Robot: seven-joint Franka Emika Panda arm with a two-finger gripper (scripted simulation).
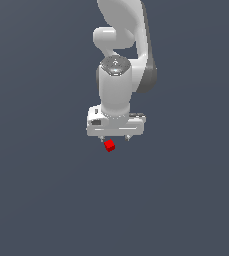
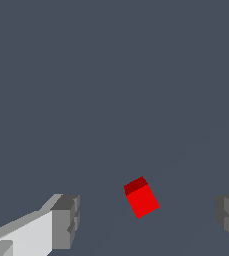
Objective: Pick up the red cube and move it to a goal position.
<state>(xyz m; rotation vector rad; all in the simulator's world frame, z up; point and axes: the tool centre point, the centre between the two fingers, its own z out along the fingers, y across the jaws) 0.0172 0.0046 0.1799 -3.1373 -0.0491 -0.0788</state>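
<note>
The small, matte, bright red cube (image 1: 109,146) is seen resting on the plain dark grey-blue tabletop (image 1: 41,200), just below the white two-fingered hand (image 1: 115,137) in the exterior view. No goal marker is visible in either view.

In the wrist view the red cube (image 2: 142,198) lies between the two grey fingertips (image 2: 66,221), not touching either. It is rotated: its faces are set at an angle to the line joining the fingers, so a corner rather than a flat face is presented toward each pad. No long axis is present, the sides being alike.

Hand state: spread wide, nothing held. The gap between the fingers is far greater than the cube's width. Only the edge of the second fingertip is shown at the frame border.

Key relation: in the exterior view the cube is offset from the hand's centre toward roughly 7 o'clock, closer to the finger on the exterior view's left. In the wrist view it sits nearer mid-gap, slightly beyond the line of the fingertips. Whether the fingertips have reached cube height cannot be told with certainty; a gap appears between the fingertips and the cube in the exterior view.

Judgement: the approach stage is in hand; the grasp is not yet made. A small centring correction and further descent are probably needed, and a wrist rotation would likely be required so that the pads meet flat faces. Closing on corners could twist or eject the cube.
</note>
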